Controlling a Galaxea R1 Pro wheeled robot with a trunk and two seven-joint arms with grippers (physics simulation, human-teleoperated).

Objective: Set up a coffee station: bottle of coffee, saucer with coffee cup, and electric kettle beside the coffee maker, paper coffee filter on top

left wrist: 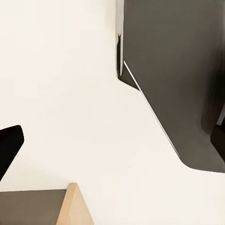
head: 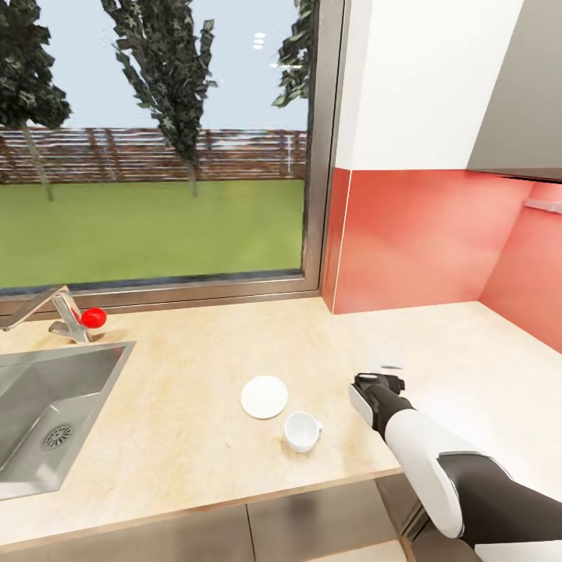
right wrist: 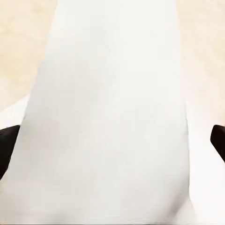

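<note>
The kitchen countertop [head: 195, 390] runs under a window. On it lies the white saucer [head: 264, 396], and the coffee cup [head: 301, 431] stands beside it, just off its rim. My right gripper [head: 380, 380] hovers low over the counter to the right of the cup. A pale paper coffee filter [head: 388, 356] sits right at its fingertips. In the right wrist view the filter [right wrist: 112, 117] fills the space between the dark fingertips [right wrist: 8, 140], which are spread wide apart. My left gripper [left wrist: 112, 140] holds nothing. The coffee maker, bottle of coffee, kitchen shelf and electric kettle are out of view.
A steel sink [head: 47, 406] with a faucet [head: 55, 312] and a red knob [head: 94, 317] is set into the counter at the left. A red backsplash [head: 421, 234] closes the corner at the back right. In the left wrist view a dark cabinet panel [left wrist: 178, 70] hangs over pale floor.
</note>
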